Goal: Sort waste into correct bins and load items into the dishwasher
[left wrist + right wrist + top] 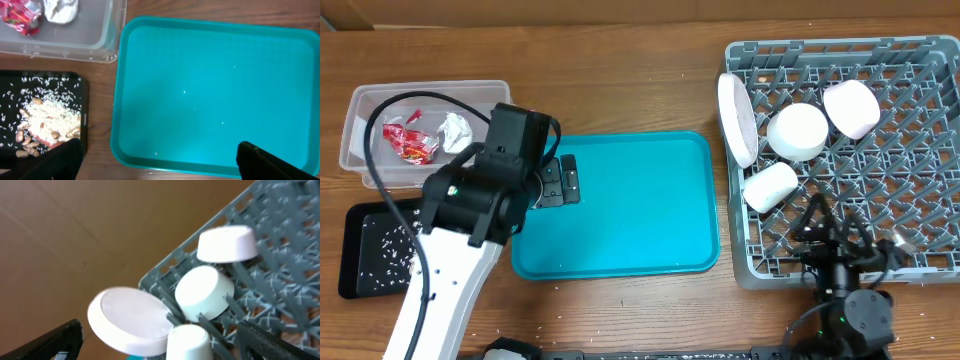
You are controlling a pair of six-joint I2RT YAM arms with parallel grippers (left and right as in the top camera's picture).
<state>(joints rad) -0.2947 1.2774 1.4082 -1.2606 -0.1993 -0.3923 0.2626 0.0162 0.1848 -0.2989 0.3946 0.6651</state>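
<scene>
Wooden bench (620, 80) held your nearly finished job: red wrapper (405, 143) binned in the clear plastic tub (360, 100), white dishes racked in the grey lattice rack (920, 200). Both tools (155, 160) stood released, grasping nothing.

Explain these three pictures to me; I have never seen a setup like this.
Two robot arms work at a wooden table. One picture looks down from above; the other two come from cameras on each wrist. The left claw is open and holds nothing above a teal tray. Beside it, a clear tub holds a red wrapper and a white tissue; a black tray holds food scraps. On the right, a grey dish rack holds a white plate and three cups. The right claw is also open and empty.
</scene>
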